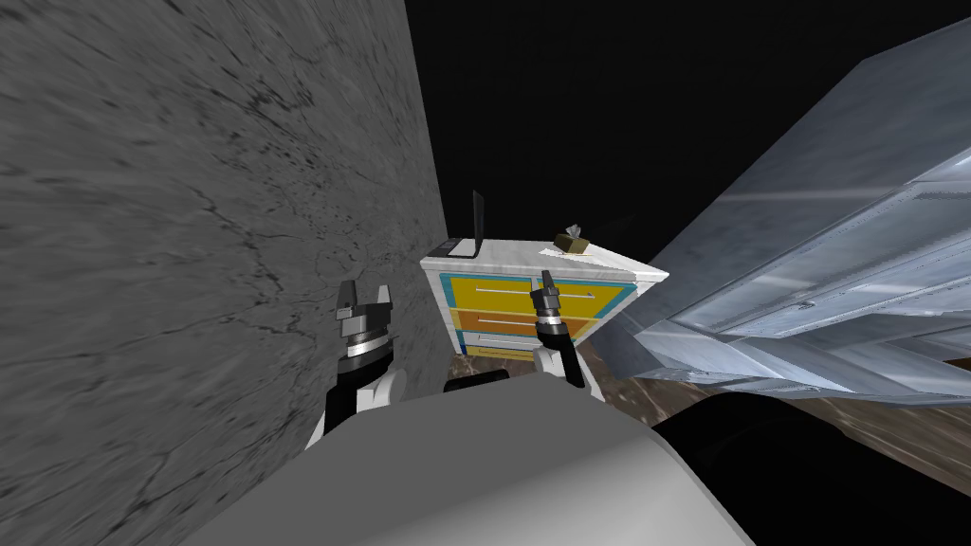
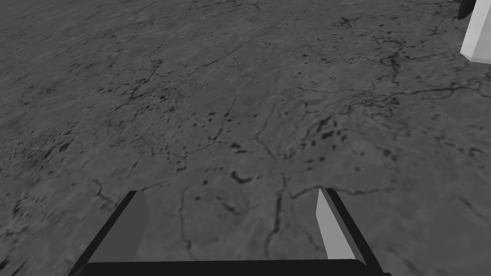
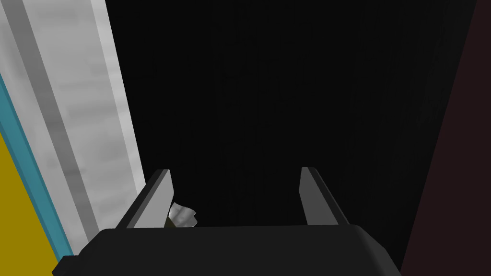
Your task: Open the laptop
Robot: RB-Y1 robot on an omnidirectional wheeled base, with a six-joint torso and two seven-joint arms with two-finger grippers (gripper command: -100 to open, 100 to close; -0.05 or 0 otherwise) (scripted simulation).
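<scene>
**Laptop stands open at the dresser's wall-side end; both grippers short of it**

The laptop [image 1: 479, 227] sits on the white top of the dresser [image 1: 522, 254], at the end nearest the grey wall [image 1: 190, 237]. Its dark base lies flat and its lid rises about upright from it. Toward the other end of the same top, well apart from the laptop, sits a tissue box [image 1: 573, 243]. The bare top lies between them.

The dresser's front shows yellow and orange drawers framed in teal. Its wall-side edge runs close along the wall. On the far side a large shiny metal unit [image 1: 834, 265] slants in near the dresser's corner, and a strip of brown floor [image 1: 616, 389] shows below the two. Behind the dresser is a black area [image 1: 569, 114].

The left gripper [image 1: 366, 292] is held up beside the wall, level with the drawers and short of the dresser, its fingers apart with only cracked grey wall between them. The right gripper [image 1: 547, 278] is raised in front of the top drawer, below the top's front edge. Its fingers are also apart and hold nothing. In its wrist view the dresser's white edge runs beside one finger, with the tissue peeking past that finger's base.
</scene>
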